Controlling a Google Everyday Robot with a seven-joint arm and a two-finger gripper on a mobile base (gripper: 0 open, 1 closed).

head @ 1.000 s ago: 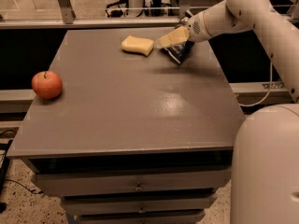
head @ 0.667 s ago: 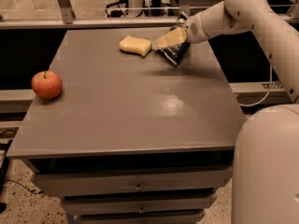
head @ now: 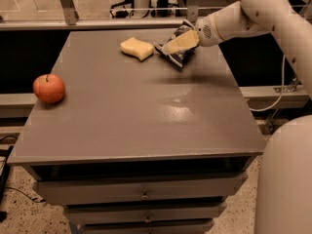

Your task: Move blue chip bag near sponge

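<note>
The blue chip bag (head: 176, 55) is dark and crinkly and sits at the far middle of the table, tilted up on its right side. My gripper (head: 178, 44) reaches in from the right and is open at the bag's upper part, with its pale fingers (head: 183, 41) lying across it. The sponge (head: 137, 48), a pale yellow wavy block, lies just left of the bag. The bag's left corner is at the sponge's right edge, touching it or nearly so.
A red apple (head: 48, 88) sits near the left edge of the grey table (head: 146, 116). The table has drawers below its front edge. My white arm (head: 273, 13) crosses the back right corner. A rail runs behind the table.
My gripper has pushed the chip bag leftwards up to the sponge. The sponge has shifted slightly left. The apple has not moved.
</note>
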